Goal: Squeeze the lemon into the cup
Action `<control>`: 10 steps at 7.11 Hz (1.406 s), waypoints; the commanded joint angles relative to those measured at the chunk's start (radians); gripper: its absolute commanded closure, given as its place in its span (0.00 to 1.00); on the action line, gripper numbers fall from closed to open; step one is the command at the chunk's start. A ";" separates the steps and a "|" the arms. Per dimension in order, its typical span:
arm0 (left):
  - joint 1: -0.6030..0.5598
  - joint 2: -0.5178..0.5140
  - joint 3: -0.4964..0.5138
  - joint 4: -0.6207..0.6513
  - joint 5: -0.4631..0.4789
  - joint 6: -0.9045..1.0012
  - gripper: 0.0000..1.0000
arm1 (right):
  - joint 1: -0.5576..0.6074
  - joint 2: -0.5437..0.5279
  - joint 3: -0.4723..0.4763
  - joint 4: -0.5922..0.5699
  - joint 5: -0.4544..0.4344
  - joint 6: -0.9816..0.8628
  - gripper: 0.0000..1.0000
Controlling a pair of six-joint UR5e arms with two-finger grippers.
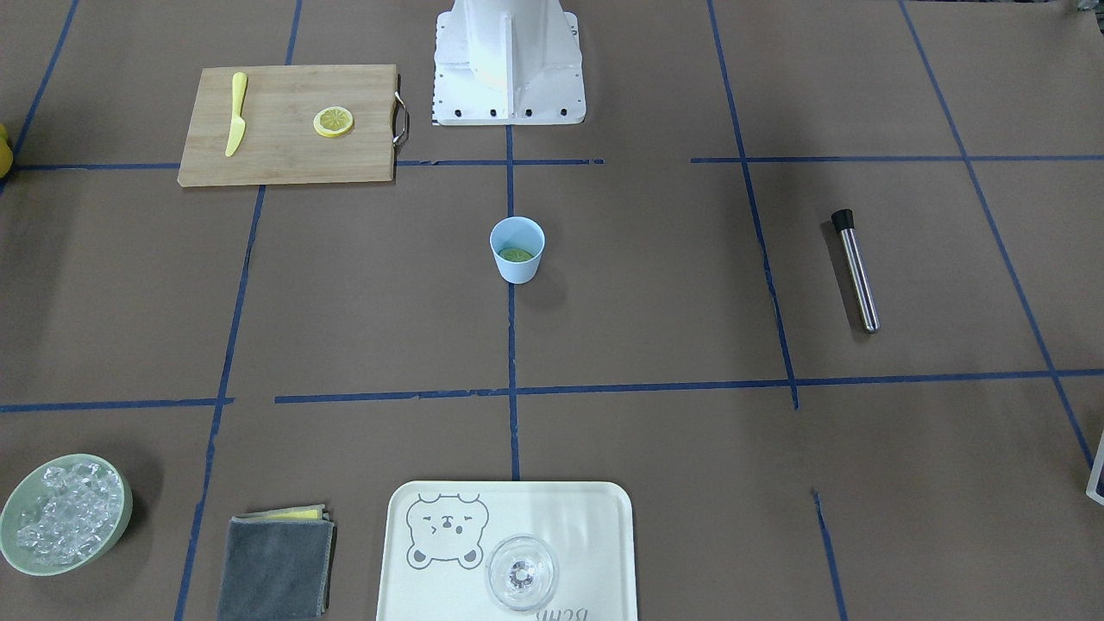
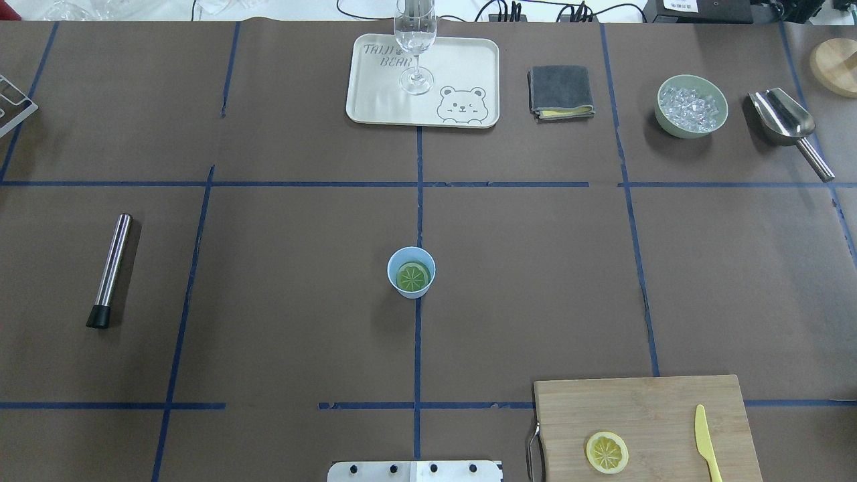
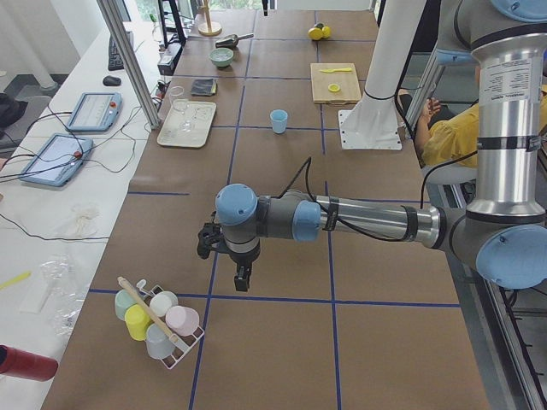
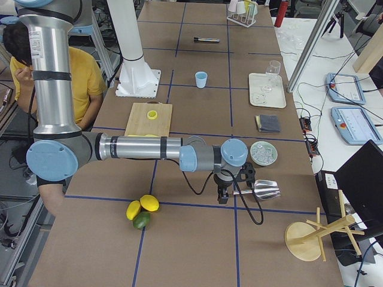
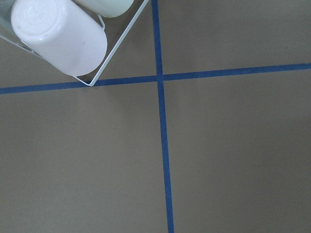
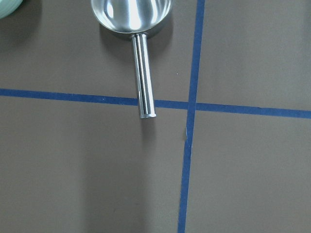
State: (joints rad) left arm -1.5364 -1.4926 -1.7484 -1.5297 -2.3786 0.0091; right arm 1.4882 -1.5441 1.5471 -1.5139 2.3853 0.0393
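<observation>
The yellow lemon slice [image 2: 607, 452] lies flat on a wooden cutting board [image 2: 643, 408] near the robot's base; it also shows in the front-facing view [image 1: 333, 122]. The light-blue cup [image 2: 411, 272] stands upright at the table's middle with a green citrus slice lying in its bottom; it also shows in the front-facing view [image 1: 517, 250]. My left gripper [image 3: 243, 278] hangs over the table's far left end, next to a cup rack, and I cannot tell whether it is open or shut. My right gripper [image 4: 222, 196] hangs at the far right end by a metal scoop, and I cannot tell its state either. Both are far from the lemon and the cup.
A yellow knife [image 2: 706, 442] lies on the board. A steel muddler [image 2: 110, 268] lies at the left. A tray [image 2: 375, 100] with a clear glass [image 2: 415, 40], a grey cloth [image 2: 561, 92], a bowl of ice [image 2: 691, 106] and a scoop [image 2: 787, 124] line the far edge.
</observation>
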 commanded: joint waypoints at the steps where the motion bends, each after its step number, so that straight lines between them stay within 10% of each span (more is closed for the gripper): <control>1: 0.002 -0.001 0.018 -0.004 -0.013 -0.001 0.00 | 0.001 -0.008 -0.001 0.018 -0.001 0.013 0.00; 10: -0.103 -0.035 0.061 -0.013 -0.007 0.003 0.00 | 0.004 -0.022 -0.002 0.020 -0.024 0.002 0.00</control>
